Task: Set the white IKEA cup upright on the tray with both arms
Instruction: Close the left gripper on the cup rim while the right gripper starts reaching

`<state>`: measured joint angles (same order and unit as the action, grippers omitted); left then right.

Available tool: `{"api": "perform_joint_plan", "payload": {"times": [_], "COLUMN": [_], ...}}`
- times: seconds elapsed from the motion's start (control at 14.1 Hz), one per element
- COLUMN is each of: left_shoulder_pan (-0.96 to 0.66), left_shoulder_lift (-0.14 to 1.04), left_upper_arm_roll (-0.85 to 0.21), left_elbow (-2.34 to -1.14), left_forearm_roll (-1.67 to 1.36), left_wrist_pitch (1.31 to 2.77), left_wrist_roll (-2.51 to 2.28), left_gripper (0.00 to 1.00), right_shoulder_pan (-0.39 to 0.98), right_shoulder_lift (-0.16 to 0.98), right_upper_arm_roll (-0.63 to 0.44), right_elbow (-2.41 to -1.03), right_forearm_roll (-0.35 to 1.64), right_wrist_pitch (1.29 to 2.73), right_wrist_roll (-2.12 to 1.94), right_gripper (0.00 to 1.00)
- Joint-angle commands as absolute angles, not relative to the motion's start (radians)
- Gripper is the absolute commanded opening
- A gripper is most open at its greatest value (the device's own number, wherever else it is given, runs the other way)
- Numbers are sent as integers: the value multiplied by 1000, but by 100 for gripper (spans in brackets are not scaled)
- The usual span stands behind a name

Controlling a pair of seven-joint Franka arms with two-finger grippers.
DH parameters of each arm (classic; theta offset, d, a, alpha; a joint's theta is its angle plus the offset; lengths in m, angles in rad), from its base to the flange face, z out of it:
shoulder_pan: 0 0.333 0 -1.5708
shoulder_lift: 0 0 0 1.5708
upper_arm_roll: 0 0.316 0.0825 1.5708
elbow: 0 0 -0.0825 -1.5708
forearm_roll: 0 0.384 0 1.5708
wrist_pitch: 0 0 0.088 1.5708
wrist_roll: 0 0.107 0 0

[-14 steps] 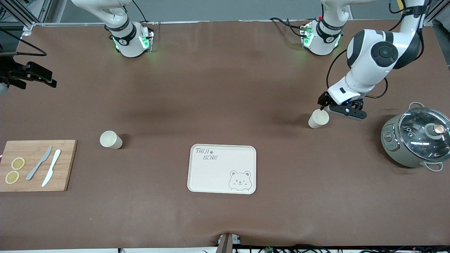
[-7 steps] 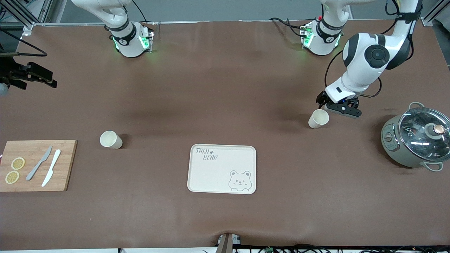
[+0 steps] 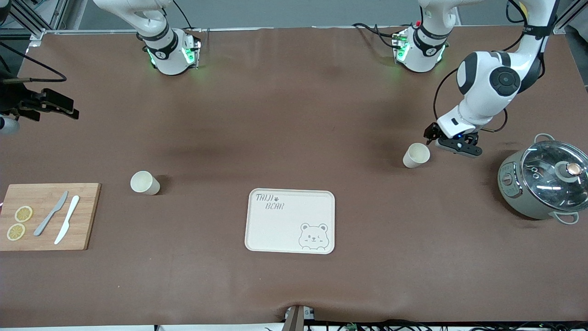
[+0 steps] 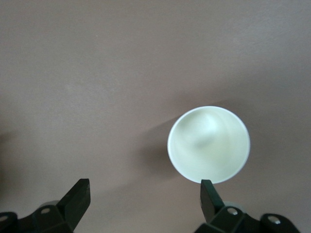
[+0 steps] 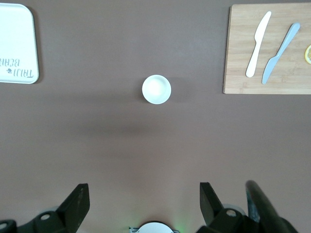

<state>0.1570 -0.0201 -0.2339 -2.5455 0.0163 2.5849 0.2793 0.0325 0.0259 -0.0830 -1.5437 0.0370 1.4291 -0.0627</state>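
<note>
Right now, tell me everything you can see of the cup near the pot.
The cup is plain, off-white and smooth, without a handle, wider at the rim than at the base. It stands upright on the brown table, mouth up and empty inside. It lies toward the left arm's end, farther from the front camera than the tray. The left pincer hovers open beside it; nothing touches it.

tray [image 3: 275, 230]: bare top, open table all round, free approach.
cup by L gripper [image 3: 416, 155]: L gripper [image 3: 448, 140] just beside, fingers apart; pot [image 3: 542, 186] near, toward L arm's end.
other cup [image 3: 144, 183]: cutting board [image 3: 46, 216] w/ knives near.
</note>
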Motion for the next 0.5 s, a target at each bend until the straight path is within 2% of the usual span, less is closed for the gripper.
{"api": "perform_joint_plan", "payload": {"times": [0.0, 0.21, 0.43], "left_shoulder_pan": [166, 164, 163], "left_shoulder_lift": [46, 129, 163], "left_upper_arm_roll": [-245, -247, -247], "left_elbow": [-2546, -2533, -2513], "left_forearm_roll": [21, 21, 23], "left_wrist_pitch": [2673, 2772, 2789], "left_wrist_roll": [290, 290, 290], "left_gripper": [100, 100, 100], "right_shoulder_pan": [5, 2, 3], "right_shoulder_lift": [52, 74, 90], "right_upper_arm_roll": [-67, -67, -67], "right_elbow": [-1536, -1536, -1537], "right_forearm_roll": [23, 23, 25], "right_wrist_pitch": [1422, 1422, 1422], "right_wrist_roll": [-54, -54, -54], "right_gripper": [100, 100, 100]}}
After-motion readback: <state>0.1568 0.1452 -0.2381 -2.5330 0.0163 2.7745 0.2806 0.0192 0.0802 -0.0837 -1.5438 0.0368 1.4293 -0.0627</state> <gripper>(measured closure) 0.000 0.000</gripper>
